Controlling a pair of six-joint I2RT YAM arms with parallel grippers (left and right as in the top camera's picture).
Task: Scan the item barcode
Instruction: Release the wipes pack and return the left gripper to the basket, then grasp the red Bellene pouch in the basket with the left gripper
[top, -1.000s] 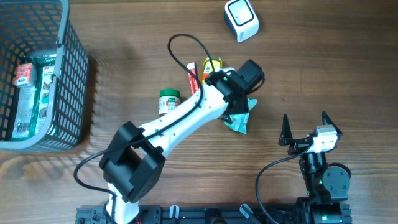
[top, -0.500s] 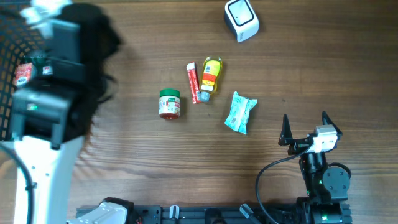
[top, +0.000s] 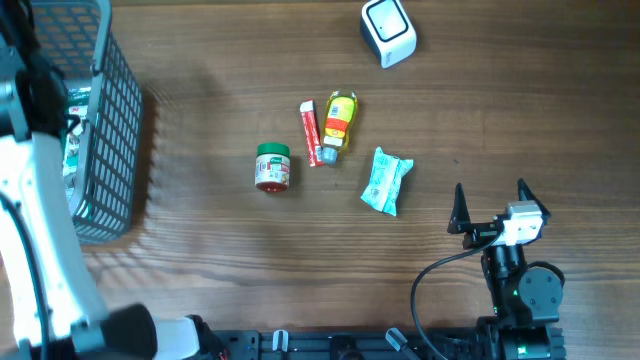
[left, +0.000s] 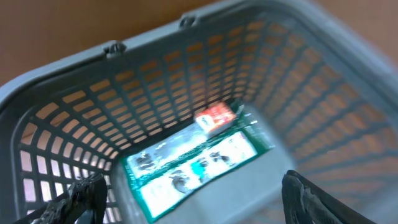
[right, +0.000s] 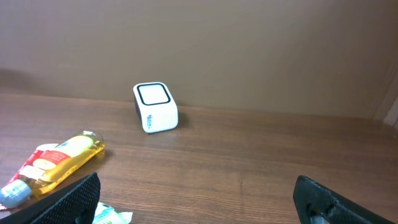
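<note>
Well, closest in, my left pincer (left: 196, 205) hangs spread wide over the grey basket (left: 149, 43), with nothing between its fingers. Straight under it, on the basket floor, lies the green-and-white packet (left: 193, 165), flat and slanting across the floor; I take this as the item to scan. It looks light, thin and crinkly. A soft film pack like that would buckle under a hard squeeze and could slide on its glossy face. I judge the best hold is a gentle pinch across its narrow width near one end, leaving whichever face bears the barcode uncovered; the view is too blurred for me to find the barcode. Just past its far end rests a small red-and-white pack (left: 214, 118), touching or nearly touching it, I cannot tell which, so my fingers should come down clear of that end. Beyond stand the basket's slotted walls, which leave little room to tilt.

Farther off, on the open wooden table (top: 200, 240), lie a green-lidded jar (top: 272, 167), a red tube (top: 311, 132), a yellow bottle (top: 340, 120) and a teal packet (top: 386, 181). My right pincer (top: 490, 195) sits near the table's front edge, spread fully and empty. Farthest away is the white scanner (top: 388, 32), well apart from the basket, so the packet has a long carry ahead
</note>
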